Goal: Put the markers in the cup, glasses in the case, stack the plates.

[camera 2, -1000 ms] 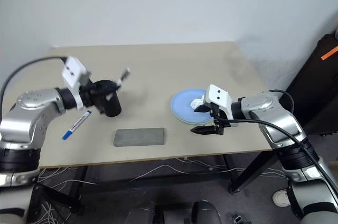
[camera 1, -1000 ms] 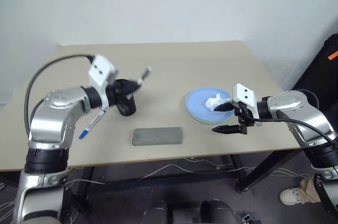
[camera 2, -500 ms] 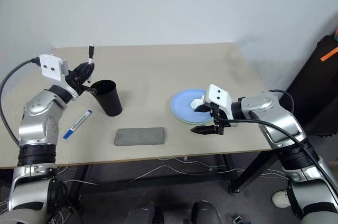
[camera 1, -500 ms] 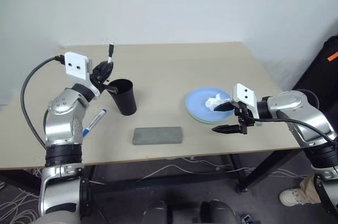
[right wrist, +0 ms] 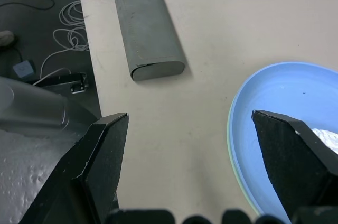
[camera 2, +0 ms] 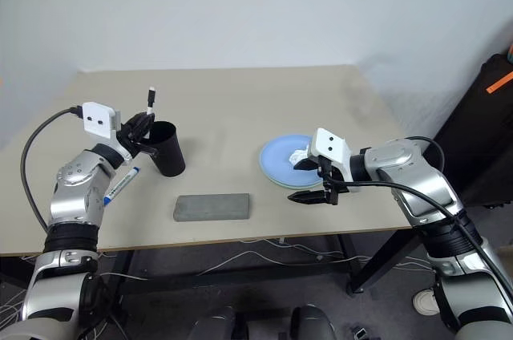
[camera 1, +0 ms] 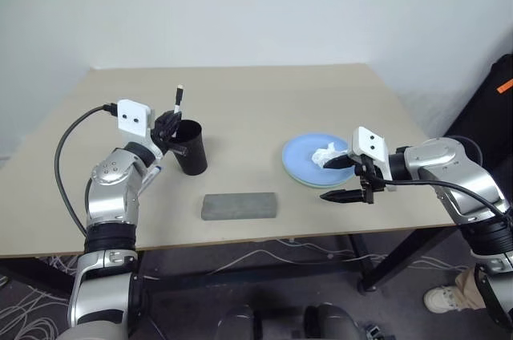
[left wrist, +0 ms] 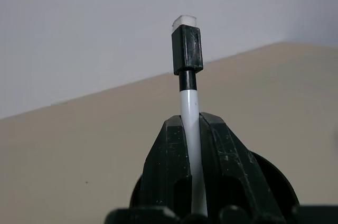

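My left gripper is shut on the white marker with the black cap. It holds the marker upright, cap up, at the left rim of the black cup, and the fingers hide its lower end. In the left wrist view the marker rises between the closed fingers. The blue-capped marker lies on the table beside my left arm. A light blue plate sits on a pale green one. My right gripper stands open at their near edge. The grey case lies closed. The glasses are out of view.
A crumpled white tissue rests on the blue plate. The table's front edge runs just below the case, with cables on the floor under it. A dark bag stands to the right of the table.
My left arm has sunk and drawn left with the marker, which has turned from tilted over the cup to upright at its left rim. The right arm has not moved.
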Robot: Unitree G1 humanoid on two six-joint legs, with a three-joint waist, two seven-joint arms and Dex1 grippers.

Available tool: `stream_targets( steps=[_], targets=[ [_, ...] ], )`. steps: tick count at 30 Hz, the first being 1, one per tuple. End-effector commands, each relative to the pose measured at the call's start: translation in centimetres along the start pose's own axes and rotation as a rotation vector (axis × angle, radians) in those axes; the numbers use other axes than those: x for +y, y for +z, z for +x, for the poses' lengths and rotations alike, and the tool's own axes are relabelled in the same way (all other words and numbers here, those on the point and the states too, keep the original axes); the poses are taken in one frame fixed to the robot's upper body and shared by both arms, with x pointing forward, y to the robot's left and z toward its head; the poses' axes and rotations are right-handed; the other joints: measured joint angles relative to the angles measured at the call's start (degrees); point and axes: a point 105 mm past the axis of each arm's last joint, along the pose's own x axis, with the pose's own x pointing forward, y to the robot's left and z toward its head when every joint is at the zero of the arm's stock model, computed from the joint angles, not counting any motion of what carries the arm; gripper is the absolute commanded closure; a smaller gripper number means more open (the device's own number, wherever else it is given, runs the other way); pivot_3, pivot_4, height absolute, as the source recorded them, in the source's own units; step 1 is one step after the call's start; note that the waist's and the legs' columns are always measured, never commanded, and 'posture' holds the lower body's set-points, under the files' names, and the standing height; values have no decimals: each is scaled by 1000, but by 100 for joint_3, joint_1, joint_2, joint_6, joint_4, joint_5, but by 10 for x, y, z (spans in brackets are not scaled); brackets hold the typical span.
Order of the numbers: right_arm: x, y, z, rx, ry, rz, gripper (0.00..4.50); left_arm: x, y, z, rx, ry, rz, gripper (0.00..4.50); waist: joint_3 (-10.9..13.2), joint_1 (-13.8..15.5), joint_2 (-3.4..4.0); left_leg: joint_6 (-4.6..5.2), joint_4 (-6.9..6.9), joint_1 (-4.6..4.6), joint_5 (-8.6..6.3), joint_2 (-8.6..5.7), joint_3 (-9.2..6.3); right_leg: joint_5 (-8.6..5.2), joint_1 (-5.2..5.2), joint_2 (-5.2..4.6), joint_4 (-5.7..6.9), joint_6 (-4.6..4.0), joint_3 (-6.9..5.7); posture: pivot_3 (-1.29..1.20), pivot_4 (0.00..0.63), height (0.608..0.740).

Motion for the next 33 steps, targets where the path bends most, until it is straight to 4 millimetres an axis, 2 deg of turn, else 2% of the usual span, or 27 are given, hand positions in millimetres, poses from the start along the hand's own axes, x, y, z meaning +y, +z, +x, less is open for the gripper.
stream_targets(
  steps=[1, 3, 10, 15, 18, 20, 23, 25, 29, 33],
  targets=[
    [-4, 13, -5, -23, -28, -53, 440, -1, 19, 7, -64, -13, 36, 3837, 0, 0, 0, 0, 0, 0, 0, 0, 0, 0, 0, 0, 0, 0, 0, 0, 0, 737],
    [-4, 13, -6, -23, -29, -51, 440, -2, 17, 7, -61, -13, 39, 3363, 0, 0, 0, 0, 0, 0, 0, 0, 0, 0, 0, 0, 1, 0, 0, 0, 0, 737],
    [-4, 12, -6, -22, -30, -49, 440, -2, 17, 6, -59, -14, 49, 1028, 0, 0, 0, 0, 0, 0, 0, 1, -2, 0, 0, 0, 0, 0, 0, 0, 0, 737],
    [-4, 12, -6, -22, -28, -48, 440, -3, 29, -2, -75, -62, 34, 1028, 1, -1, -1, 0, 0, 0, 0, 1, -3, 0, -1, 0, 0, 0, 0, 0, 0, 737],
    [-4, 11, -7, -20, -29, -46, 440, -2, 48, -15, -97, -121, 31, 1028, 1, -13, -1, 0, 0, -1, -1, 3, -4, 0, -5, 0, 0, 0, 0, 0, 0, 737],
    [-4, 10, -7, -19, -30, -43, 440, 2, 63, -26, -109, -145, 59, 1028, 1, -31, -2, 0, -1, -2, -2, 7, -3, 0, -8, 0, 1, 0, 1, 0, 0, 737],
    [-4, 9, -7, -17, -30, -39, 440, 23, 76, -46, -79, -133, 38, 1028, 2, -29, 0, -3, -2, 0, -3, 12, -2, -1, -11, 4, 1, -1, 0, 0, 0, 737],
    [-4, 9, -7, -16, -30, -38, 440, 37, 71, -60, -22, -122, 22, 1028, 3, -31, 2, -3, -2, 1, -3, 14, -2, -1, -11, 3, 2, -1, 0, 0, 0, 737],
    [-4, 9, -7, -15, -26, -37, 440, 55, 36, -87, 154, -114, 17, 1028, 4, -24, 6, -4, -5, 6, -3, 19, 0, -1, -10, -3, 1, -2, -2, 0, 0, 737],
    [-4, 10, -6, -18, -22, -35, 440, 69, 4, -102, 254, -50, -60, 1028, 5, 21, -1, -4, -5, 4, -4, 37, -8, -2, -17, -10, -2, -2, -10, 0, 0, 737]
  ],
)
